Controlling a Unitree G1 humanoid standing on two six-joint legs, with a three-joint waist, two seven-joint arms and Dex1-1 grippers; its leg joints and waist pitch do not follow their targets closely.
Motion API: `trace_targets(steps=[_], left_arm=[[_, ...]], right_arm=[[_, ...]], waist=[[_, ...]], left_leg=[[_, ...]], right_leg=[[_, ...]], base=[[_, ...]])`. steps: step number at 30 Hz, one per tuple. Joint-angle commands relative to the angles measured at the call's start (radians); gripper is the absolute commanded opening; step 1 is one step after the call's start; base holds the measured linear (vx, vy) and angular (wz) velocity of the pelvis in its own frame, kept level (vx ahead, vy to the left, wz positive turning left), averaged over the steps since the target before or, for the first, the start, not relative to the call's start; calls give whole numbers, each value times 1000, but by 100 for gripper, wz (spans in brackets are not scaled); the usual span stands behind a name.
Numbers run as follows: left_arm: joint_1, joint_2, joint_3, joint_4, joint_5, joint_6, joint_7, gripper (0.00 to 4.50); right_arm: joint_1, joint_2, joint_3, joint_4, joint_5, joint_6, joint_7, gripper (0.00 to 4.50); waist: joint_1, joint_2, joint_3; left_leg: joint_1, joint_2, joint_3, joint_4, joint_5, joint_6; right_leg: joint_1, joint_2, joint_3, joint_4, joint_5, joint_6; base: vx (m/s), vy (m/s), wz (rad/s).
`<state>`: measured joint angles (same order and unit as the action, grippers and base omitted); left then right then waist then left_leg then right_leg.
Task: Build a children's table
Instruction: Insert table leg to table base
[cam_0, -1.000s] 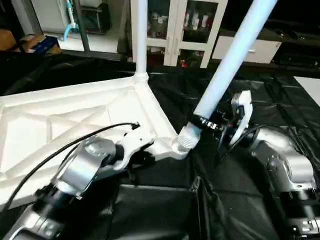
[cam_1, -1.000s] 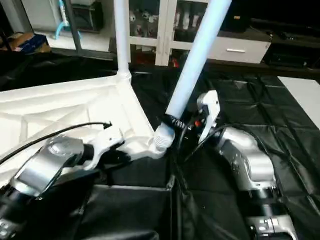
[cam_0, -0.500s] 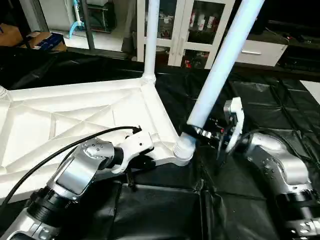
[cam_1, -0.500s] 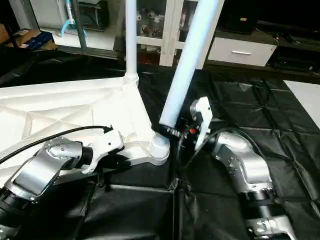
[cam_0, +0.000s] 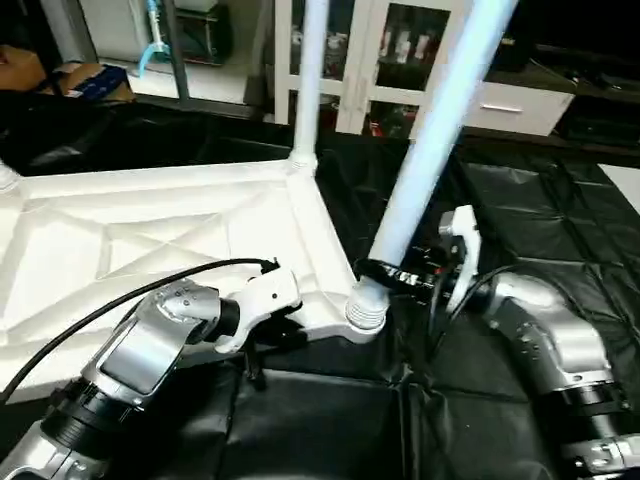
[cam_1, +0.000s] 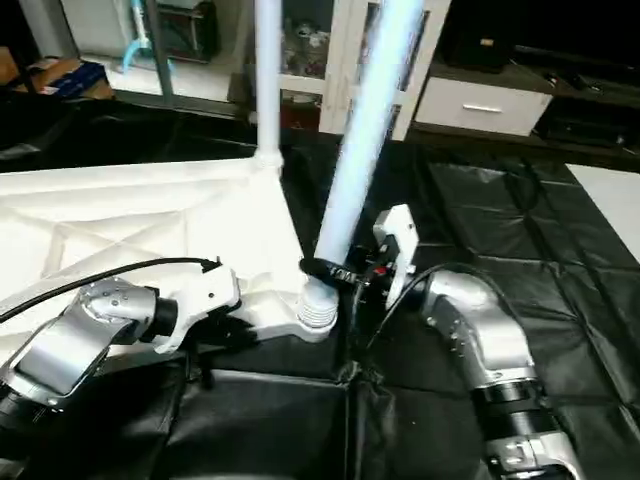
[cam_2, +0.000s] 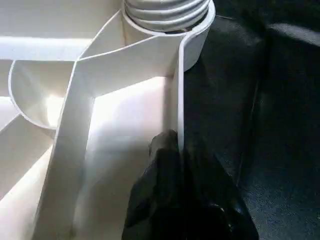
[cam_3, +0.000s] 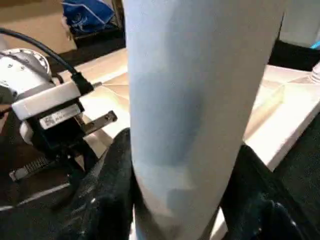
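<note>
White plastic table top (cam_0: 150, 235) lies ribs-up on black sheeting (cam_0: 520, 215). We see the right gripper (cam_0: 385, 272) clasping a leg (cam_0: 425, 165) seated in the near corner socket (cam_0: 365, 312); the left gripper (cam_2: 175, 195) pinches the adjacent rim. Another leg (cam_0: 310, 70) stands behind, before glass-fronted cabinets (cam_0: 400, 45).

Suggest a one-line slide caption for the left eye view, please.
Right gripper holds a white leg in the upturned tabletop's corner socket while the left gripper pinches its rim.
</note>
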<state>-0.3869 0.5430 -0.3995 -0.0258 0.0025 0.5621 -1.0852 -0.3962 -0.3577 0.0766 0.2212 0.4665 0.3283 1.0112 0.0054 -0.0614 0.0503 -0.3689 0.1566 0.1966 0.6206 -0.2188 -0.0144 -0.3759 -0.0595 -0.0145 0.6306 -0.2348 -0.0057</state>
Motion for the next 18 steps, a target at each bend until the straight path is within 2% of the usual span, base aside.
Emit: trace_targets(steps=[1, 5, 6, 12, 14, 18], left_arm=[[22, -3, -45, -15, -17, 2, -40, 0], [21, -6, -45, -14, -19, -6, -38, 0], [20, -5, -46, -13, -21, -8, -39, 0], [20, -1, -43, -12, -38, -40, -61, 0], [21, 4, -45, -20, -46, -41, -76, 0], [20, 4, -50, -18, -44, -40, -77, 0]], right_arm=[[-18, -4, -12, 14, 11, 12, -4, 181], [-23, -9, -3, 25, 13, 24, 17, 181], [-19, -15, 3, 25, 9, 25, 29, 181], [-27, -28, 18, 56, -19, 28, 49, 181], [-51, -38, 53, 103, -71, 14, 56, 181], [-60, -31, 81, 118, -107, -6, 48, 181]], waist=[[1, 3, -55], [1, 1, -55], [2, -3, -55], [2, -2, -55], [0, 0, -55], [0, 1, -55]], left_leg=[[20, 80, -32, -78, -41, 56], [19, 80, -32, -77, -41, 59], [19, 80, -32, -77, -38, 59], [20, 80, -31, -77, -32, 64], [21, 80, -31, -77, -49, 55], [23, 81, -32, -79, -52, 41]], right_leg=[[31, -84, 39, -60, 23, -287], [31, -85, 39, -60, 21, -288], [32, -85, 39, -59, 21, -286], [30, -84, 38, -59, 32, -290], [29, -84, 38, -61, 11, -294], [28, -83, 38, -60, 15, -287]], base=[[0, 0, 0], [0, 0, 0], [0, 0, 0], [0, 0, 0], [0, 0, 0], [0, 0, 0]])
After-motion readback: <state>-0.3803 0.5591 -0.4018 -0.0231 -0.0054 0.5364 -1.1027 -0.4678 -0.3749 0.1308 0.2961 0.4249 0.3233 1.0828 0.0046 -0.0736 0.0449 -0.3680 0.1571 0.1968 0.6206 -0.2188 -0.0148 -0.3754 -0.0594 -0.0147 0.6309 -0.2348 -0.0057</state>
